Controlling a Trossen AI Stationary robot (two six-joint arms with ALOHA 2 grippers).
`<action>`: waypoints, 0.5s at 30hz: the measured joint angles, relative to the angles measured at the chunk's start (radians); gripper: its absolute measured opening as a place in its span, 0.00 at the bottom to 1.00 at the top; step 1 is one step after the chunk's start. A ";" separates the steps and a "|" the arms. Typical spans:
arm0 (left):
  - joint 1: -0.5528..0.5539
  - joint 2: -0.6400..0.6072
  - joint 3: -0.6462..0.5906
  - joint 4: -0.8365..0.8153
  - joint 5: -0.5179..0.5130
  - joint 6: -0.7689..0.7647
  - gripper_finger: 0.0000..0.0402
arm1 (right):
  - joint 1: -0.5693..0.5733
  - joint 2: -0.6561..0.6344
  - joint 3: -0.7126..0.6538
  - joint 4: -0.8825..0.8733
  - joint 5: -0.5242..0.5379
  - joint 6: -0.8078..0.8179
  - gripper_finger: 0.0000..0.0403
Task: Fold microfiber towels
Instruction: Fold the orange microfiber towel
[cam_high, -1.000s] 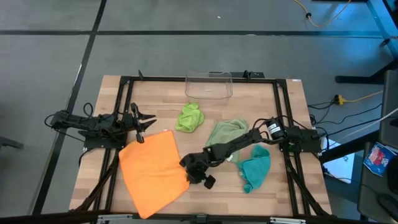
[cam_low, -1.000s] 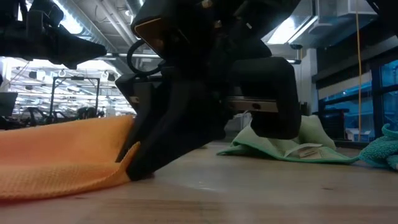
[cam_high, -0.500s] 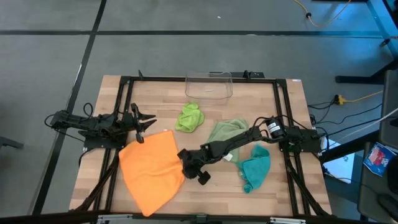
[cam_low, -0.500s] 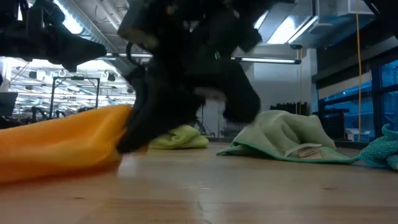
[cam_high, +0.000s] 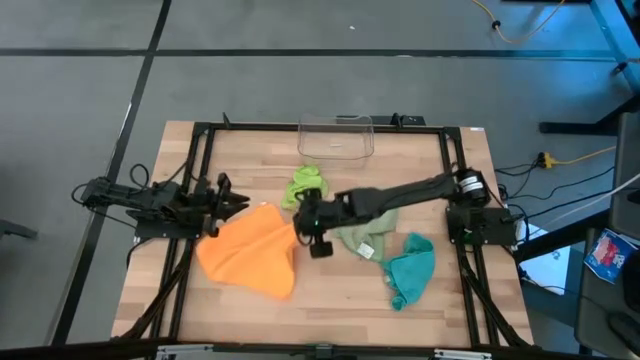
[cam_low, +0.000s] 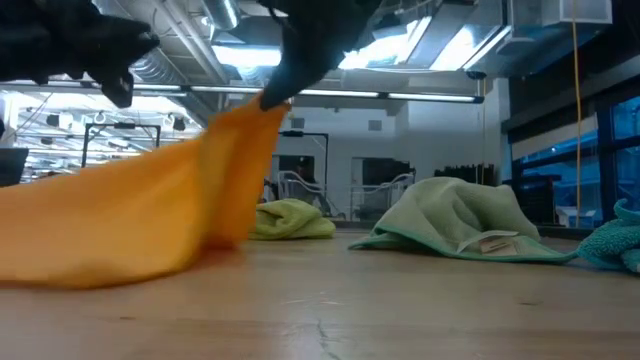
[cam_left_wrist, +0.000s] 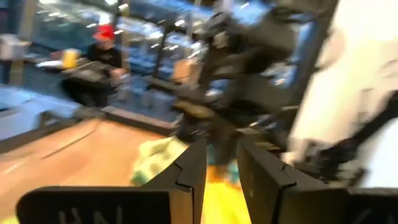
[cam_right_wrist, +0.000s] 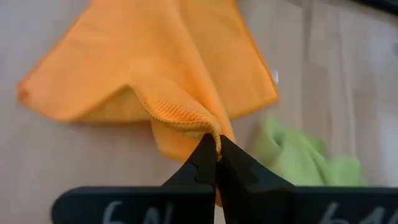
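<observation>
Right gripper (cam_high: 302, 222) clamps a hem of the orange towel (cam_high: 250, 255) above the wooden table (cam_high: 440, 300), seen from overhead just beside the lime green towel (cam_high: 303, 186). The left gripper (cam_high: 222, 205) waits at the orange towel's opposite edge; it holds nothing. The pale sage green towel (cam_high: 365, 225) lies on the far side of the right gripper from the orange towel, with the teal towel (cam_high: 410, 268) beyond it and a clear plastic bin (cam_high: 336, 138) past the lime green one.

At table height, the orange towel (cam_low: 140, 215) hangs lifted in a peak; the lime green towel (cam_low: 290, 219) and sage towel (cam_low: 455, 225) rest behind.

Left wrist camera: fingers (cam_left_wrist: 186, 177) slightly parted over orange cloth.

Right wrist camera: fingertips (cam_right_wrist: 205, 158) pinched on the orange towel's (cam_right_wrist: 155, 68) folded hem.
</observation>
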 joint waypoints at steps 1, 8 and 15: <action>-0.003 0.004 0.000 0.004 0.019 0.000 0.21 | -0.009 -0.008 0.000 -0.017 0.000 0.000 0.01; -0.030 0.150 0.000 0.065 -0.002 -0.001 0.21 | -0.081 -0.068 0.000 -0.076 -0.002 -0.002 0.01; -0.032 0.388 0.029 0.257 0.054 0.003 0.21 | -0.120 -0.100 -0.001 -0.083 -0.005 -0.006 0.01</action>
